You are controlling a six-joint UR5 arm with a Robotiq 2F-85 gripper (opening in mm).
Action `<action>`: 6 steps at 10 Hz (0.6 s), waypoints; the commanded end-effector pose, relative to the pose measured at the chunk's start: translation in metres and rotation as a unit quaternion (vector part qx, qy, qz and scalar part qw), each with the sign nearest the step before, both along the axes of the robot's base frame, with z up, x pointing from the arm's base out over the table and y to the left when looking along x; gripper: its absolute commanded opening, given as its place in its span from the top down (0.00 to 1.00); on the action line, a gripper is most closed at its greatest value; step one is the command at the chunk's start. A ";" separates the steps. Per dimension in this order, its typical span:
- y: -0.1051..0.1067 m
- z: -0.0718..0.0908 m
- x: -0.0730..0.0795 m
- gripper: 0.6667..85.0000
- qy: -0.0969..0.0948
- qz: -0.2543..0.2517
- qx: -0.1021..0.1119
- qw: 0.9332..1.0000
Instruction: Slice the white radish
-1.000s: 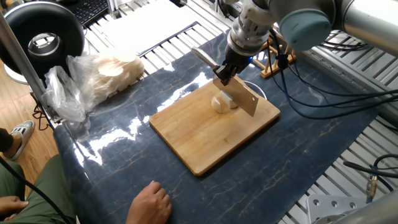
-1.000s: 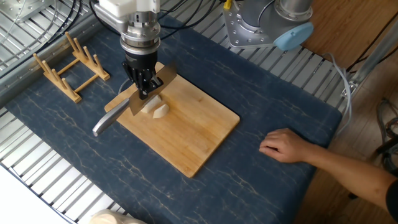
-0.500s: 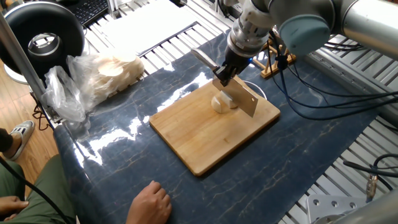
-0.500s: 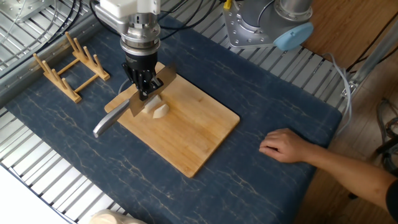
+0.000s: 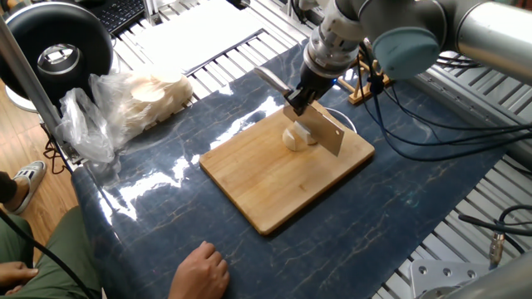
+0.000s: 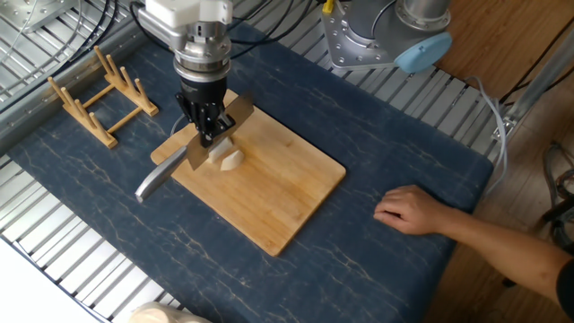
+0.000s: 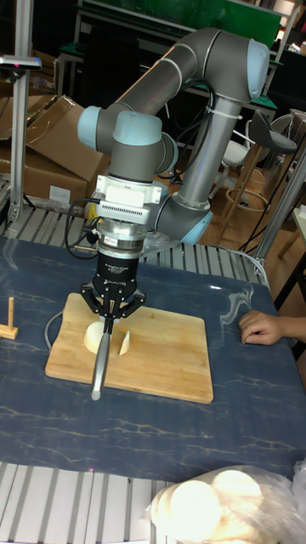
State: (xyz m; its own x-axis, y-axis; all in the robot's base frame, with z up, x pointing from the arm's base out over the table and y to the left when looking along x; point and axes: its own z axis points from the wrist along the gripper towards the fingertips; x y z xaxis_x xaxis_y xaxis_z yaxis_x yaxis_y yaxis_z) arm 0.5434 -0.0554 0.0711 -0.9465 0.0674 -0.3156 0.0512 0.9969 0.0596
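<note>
On board (image 7: 161, 357), white radish (image 7: 95, 336) pieces, orientation unclear

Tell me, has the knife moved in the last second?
Yes, slightly. The knife, held in the gripper, has edged away from the wooden rack, judged against the cutting board.

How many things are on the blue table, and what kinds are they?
Radish pieces: 2
Knife: 1
Cutting board: 1
Wooden rack: 1
Person's hand: 1
Total: 6
</note>
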 end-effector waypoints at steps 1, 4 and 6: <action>-0.002 -0.001 0.006 1.00 -0.015 -0.004 -0.004 1.000; -0.003 -0.003 0.009 1.00 -0.023 -0.006 -0.009 1.000; -0.003 -0.002 0.004 1.00 -0.013 -0.006 -0.011 1.000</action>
